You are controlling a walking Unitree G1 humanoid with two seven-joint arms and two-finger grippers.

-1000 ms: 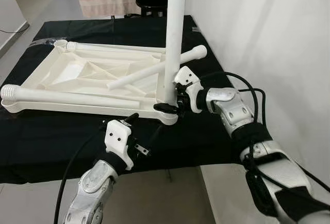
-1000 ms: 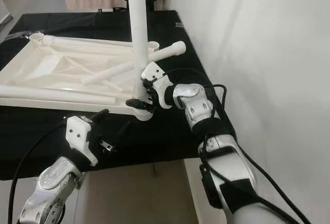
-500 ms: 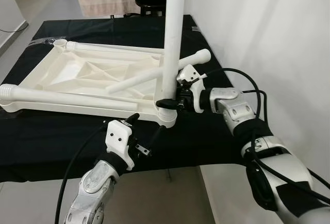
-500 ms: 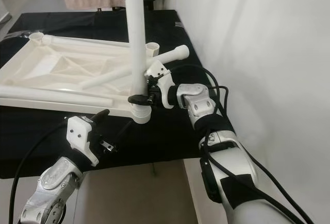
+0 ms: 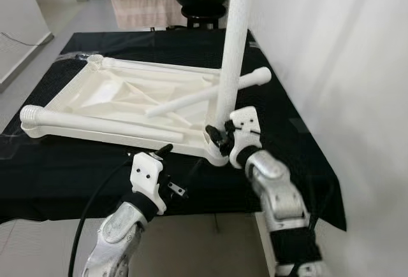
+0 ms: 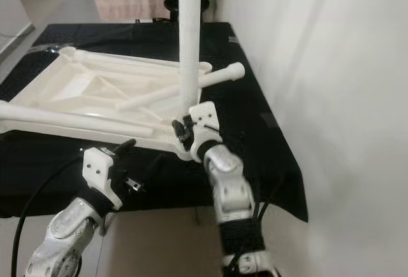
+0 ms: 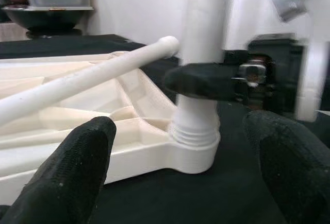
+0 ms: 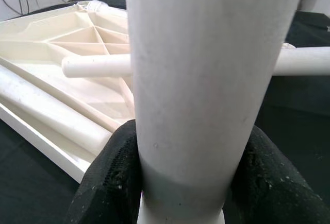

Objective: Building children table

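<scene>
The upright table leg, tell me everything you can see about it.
The upright leg is a smooth white plastic-looking tube standing vertically in the near right corner socket of the upside-down tabletop, its threaded base seated there. The right claw is clamped around it just above the socket, one black finger on each side. Its top runs out of frame.

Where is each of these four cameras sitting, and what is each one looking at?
Left eye, on the head: looks down at the upturned white tabletop; both silver arms show.
Right eye, beside it: same scene; the right tool grips the upright leg.
Left wrist: looks past the open left tool at the corner socket.
Right wrist: close on that leg.
All share the leg.
</scene>
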